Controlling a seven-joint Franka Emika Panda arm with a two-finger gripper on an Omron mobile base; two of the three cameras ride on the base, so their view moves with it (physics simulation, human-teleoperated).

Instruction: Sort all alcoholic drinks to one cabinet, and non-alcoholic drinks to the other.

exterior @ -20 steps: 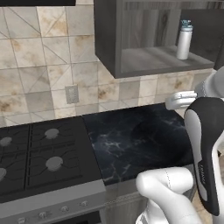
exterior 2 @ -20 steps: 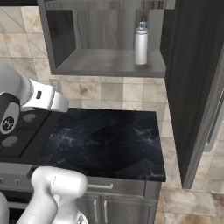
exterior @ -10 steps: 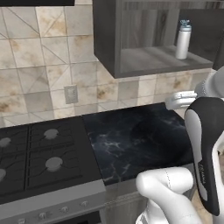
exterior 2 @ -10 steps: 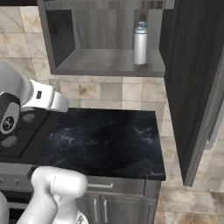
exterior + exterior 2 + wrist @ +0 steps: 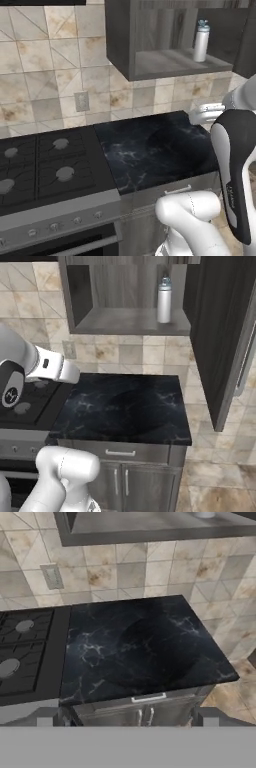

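Observation:
A white cylindrical bottle with a teal flip lid (image 5: 201, 42) (image 5: 164, 300) stands upright on the shelf of the open dark grey wall cabinet (image 5: 165, 62) (image 5: 130, 321), toward its right side. The cabinet's tall door (image 5: 220, 331) hangs open at the right, with a pale bar handle (image 5: 245, 356). My gripper (image 5: 128, 722) looks down over the black marble counter (image 5: 140, 647) from about the shelf's height. Its fingertips (image 5: 64, 719) sit wide apart at the view's bottom corners with nothing between them, so it is open. The amber, red-and-blue and all-black bottles are out of view.
A gas stove (image 5: 45, 165) (image 5: 20, 647) adjoins the counter on its left. A wall outlet (image 5: 81, 101) sits on the tiled backsplash. Base cabinet doors (image 5: 135, 481) lie under the counter, and tiled floor (image 5: 220, 481) opens to the right.
The whole picture has shifted slightly, so the base has moved a little. The white bottle stays on the shelf and the arm keeps its pose.

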